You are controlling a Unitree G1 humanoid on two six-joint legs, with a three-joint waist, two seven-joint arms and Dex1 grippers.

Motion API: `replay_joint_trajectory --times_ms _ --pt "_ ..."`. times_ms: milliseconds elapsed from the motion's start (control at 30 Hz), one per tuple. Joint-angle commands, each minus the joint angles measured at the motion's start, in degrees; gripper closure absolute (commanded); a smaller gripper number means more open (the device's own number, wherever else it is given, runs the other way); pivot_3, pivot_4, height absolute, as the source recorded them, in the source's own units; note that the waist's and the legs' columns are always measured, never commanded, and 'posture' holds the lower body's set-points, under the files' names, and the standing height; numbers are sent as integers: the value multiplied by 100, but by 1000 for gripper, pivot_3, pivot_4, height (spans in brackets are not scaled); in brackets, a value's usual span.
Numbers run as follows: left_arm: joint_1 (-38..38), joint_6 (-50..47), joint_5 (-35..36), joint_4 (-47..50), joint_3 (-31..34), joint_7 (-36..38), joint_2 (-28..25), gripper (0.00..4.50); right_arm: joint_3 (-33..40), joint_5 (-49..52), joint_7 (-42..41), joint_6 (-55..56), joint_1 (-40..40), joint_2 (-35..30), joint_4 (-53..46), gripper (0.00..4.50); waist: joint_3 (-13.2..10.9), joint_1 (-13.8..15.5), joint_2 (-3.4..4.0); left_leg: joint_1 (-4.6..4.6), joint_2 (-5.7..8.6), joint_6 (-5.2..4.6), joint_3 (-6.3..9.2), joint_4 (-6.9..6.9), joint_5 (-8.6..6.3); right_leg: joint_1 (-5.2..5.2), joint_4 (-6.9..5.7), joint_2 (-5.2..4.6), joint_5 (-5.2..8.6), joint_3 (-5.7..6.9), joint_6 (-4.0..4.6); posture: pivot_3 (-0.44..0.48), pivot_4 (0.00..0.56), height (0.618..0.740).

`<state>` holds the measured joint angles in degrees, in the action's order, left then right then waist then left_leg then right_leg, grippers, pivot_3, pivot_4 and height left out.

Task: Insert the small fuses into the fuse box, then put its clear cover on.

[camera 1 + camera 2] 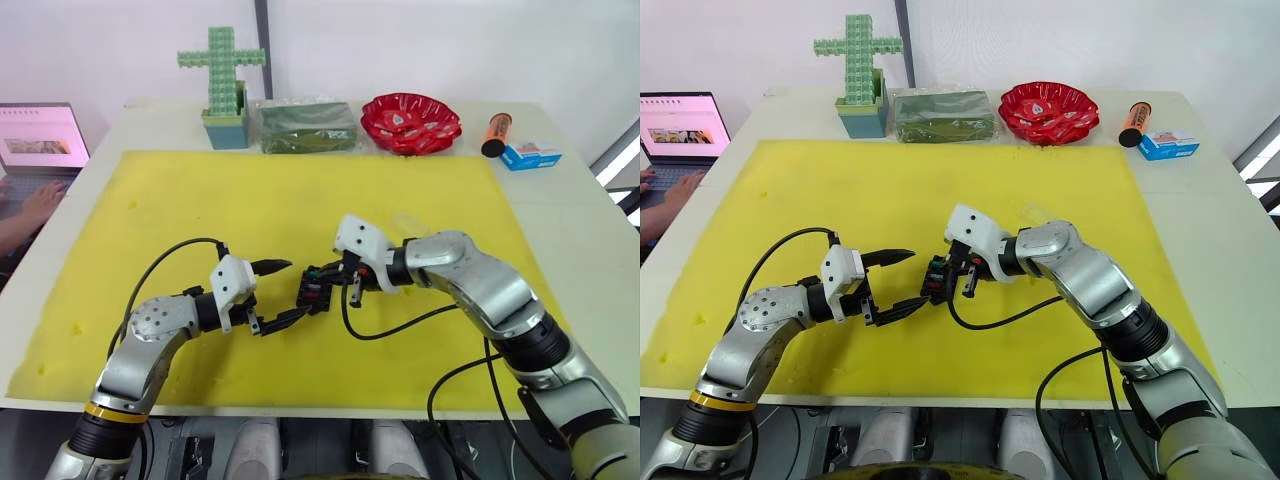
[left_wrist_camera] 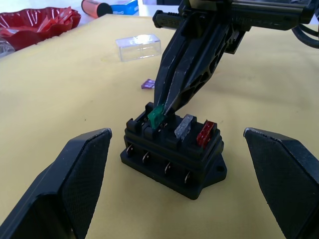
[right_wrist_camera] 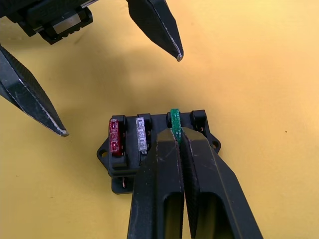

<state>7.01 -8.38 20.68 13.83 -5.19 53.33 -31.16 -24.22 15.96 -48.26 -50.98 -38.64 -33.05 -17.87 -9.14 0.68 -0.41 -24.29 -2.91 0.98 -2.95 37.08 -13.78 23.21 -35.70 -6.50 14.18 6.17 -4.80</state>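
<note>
The fuse box [image 2: 173, 158] is sitting on the yellow mat [image 1: 300, 200] that is covering the worktop [image 1: 560, 200], near the mat's middle and between the two claws. The red fuse [image 2: 206, 133] and the grey fuse [image 2: 183, 126] are standing seated side by side in its top slots. The right claw [image 3: 175, 133] is pinching the green fuse [image 2: 156, 116] with its fingers closed on it and is holding it at the next slot along; whether it is fully seated cannot be told. The left claw [image 2: 174, 174] is standing open, one finger on each side of the box and touching neither side.

Judged from this, two fuses are in, the third is being inserted, and the purplish-grey fuse [image 2: 148, 83] and the clear cover [image 2: 139, 47] are remaining to be handled.

The left wrist view is showing what the right wrist view is not: the purplish-grey fuse lying loose on the mat beyond the box, and the clear cover resting further off. The right wrist view is showing the slot row from above, with the empty slot at the end next to the green fuse.
</note>
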Motion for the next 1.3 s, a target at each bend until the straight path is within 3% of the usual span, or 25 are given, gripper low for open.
replay_joint_trajectory --times_ms 33,167,633,733,833,1300 --pt "20 38 54 163 132 -11 -41 0 -14 -87 -4 40 19 -9 19 3997 0 1 0 0 0 0 0 0 0 0 0 0 0 0 0 0 150 740" --pt "21 43 57 158 134 -13 -42 0 17 -78 -56 67 19 -22 -2 2812 0 1 0 0 0 0 0 0 0 0 -1 0 0 0 0 0 150 740" --pt "67 63 44 111 112 -8 -19 0 694 424 -229 177 -17 183 -197 2812 0 1 0 0 0 0 0 0 0 1 -5 0 0 0 0 0 150 740" --pt "88 69 41 93 103 1 -14 0 687 379 -118 190 -15 222 -109 3405 0 2 0 0 0 0 0 0 0 1 -6 0 0 0 0 0 150 740" --pt "115 77 39 69 102 13 -14 0 628 313 -10 205 23 262 -4 4460 0 1 0 0 0 0 0 0 0 1 -6 0 0 0 0 0 150 740" --pt "138 87 20 69 83 6 -2 0 376 142 74 230 174 229 7 4488 0 0 0 0 0 0 0 0 0 2 -7 0 0 0 0 0 150 740"
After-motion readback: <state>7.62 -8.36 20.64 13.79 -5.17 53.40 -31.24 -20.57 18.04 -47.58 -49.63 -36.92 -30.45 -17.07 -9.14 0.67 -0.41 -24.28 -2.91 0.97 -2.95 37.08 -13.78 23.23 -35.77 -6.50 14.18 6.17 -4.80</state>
